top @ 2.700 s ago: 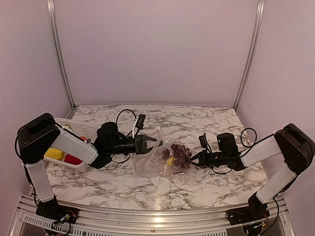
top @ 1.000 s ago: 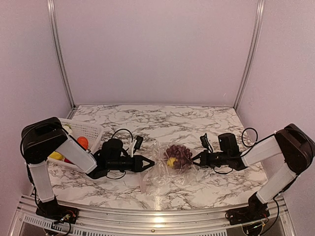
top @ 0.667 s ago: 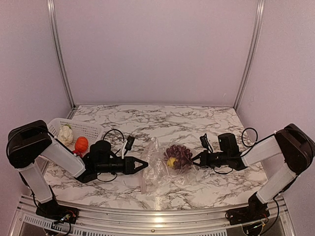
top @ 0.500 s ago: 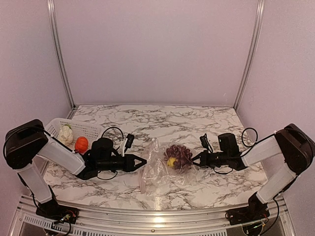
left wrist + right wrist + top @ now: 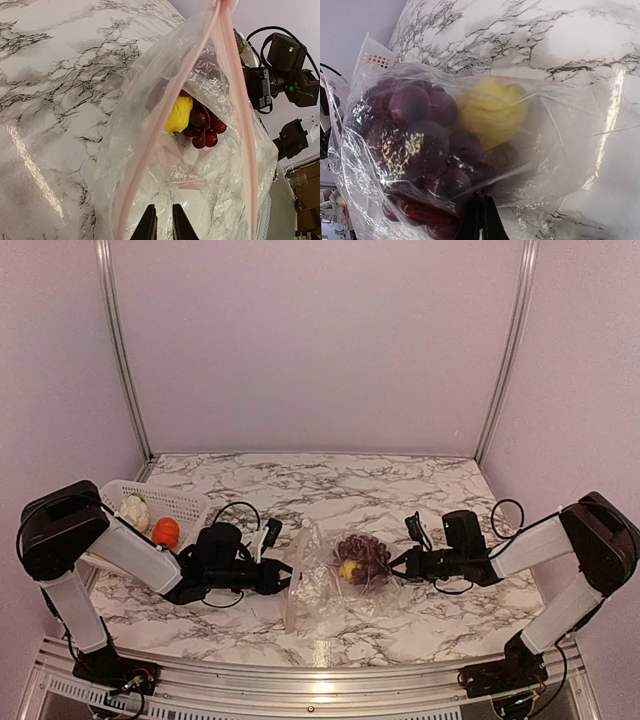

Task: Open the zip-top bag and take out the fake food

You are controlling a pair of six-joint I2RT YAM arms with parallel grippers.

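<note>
The clear zip-top bag (image 5: 325, 585) lies on the table between my grippers, with its pink zip mouth (image 5: 145, 150) gaping toward the left. Inside, at the far end, are a dark purple grape bunch (image 5: 364, 552) and a yellow piece (image 5: 346, 568); both also show in the left wrist view, the grapes (image 5: 202, 132) and the yellow piece (image 5: 178, 116). My left gripper (image 5: 290, 576) is at the bag's mouth, its jaws a narrow gap apart and empty (image 5: 164, 226). My right gripper (image 5: 398, 564) is shut on the bag's closed end (image 5: 481, 220), just below the grapes (image 5: 415, 130).
A white mesh basket (image 5: 185, 502) stands at the left and holds a white cauliflower (image 5: 133, 510) and an orange piece (image 5: 166, 532). Cables loop near both wrists. Metal rails run along the table's near edge and the back corners.
My left gripper moved lower and a little to the left at the bag's mouth. The bag sagged flatter. My right arm stayed put.
</note>
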